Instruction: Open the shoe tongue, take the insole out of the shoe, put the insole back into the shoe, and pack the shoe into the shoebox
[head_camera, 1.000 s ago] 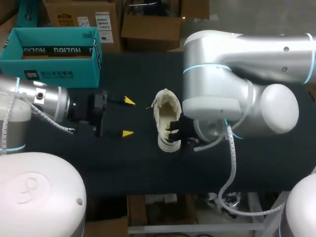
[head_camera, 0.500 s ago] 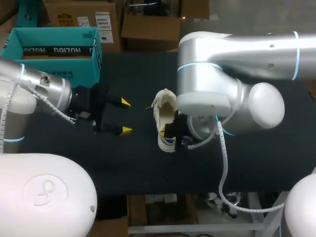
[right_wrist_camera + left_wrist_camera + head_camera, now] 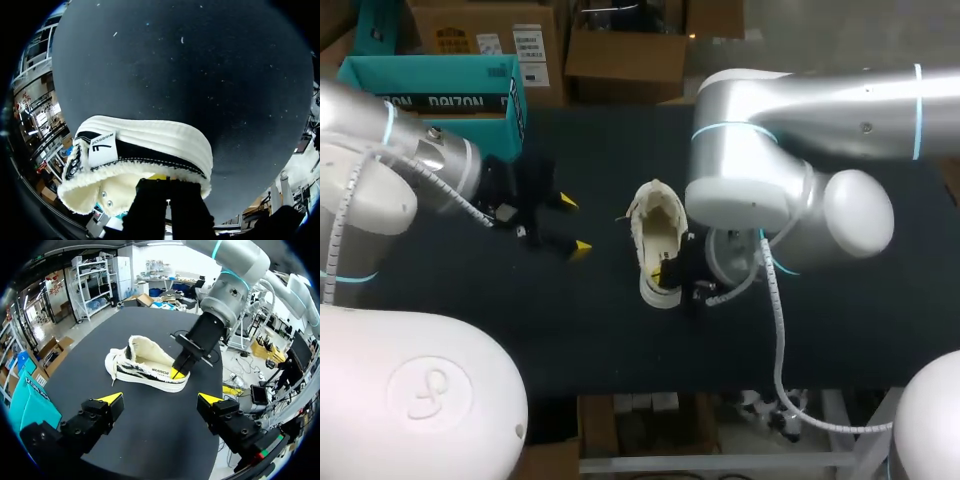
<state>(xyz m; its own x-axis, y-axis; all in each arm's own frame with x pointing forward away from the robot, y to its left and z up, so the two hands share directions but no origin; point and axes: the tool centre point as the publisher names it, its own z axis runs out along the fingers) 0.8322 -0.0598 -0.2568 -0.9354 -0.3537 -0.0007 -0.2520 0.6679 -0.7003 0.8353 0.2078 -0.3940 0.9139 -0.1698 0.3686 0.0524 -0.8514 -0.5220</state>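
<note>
A cream shoe (image 3: pixel 656 245) with black side stripes lies on the black table (image 3: pixel 800 330), its tongue spread wide. The insole (image 3: pixel 156 369) lies inside it. My right gripper (image 3: pixel 666 271) reaches down into the heel end with its fingers shut together; in the right wrist view the fingers (image 3: pixel 167 200) sit just inside the padded heel collar (image 3: pixel 150 150). Whether they pinch the insole is hidden. My left gripper (image 3: pixel 574 225) hangs open to the left of the shoe, apart from it, facing its side (image 3: pixel 145 371). The teal shoebox (image 3: pixel 440 95) stands open at the back left.
The left arm's wrist lies between the shoebox and the shoe. The right arm's big elbow (image 3: pixel 770 200) overhangs the table to the right of the shoe.
The right gripper's fingers have closed inside the heel. My left arm has swung back toward the shoebox, its gripper turning while staying open. The shoe has stayed in place.
</note>
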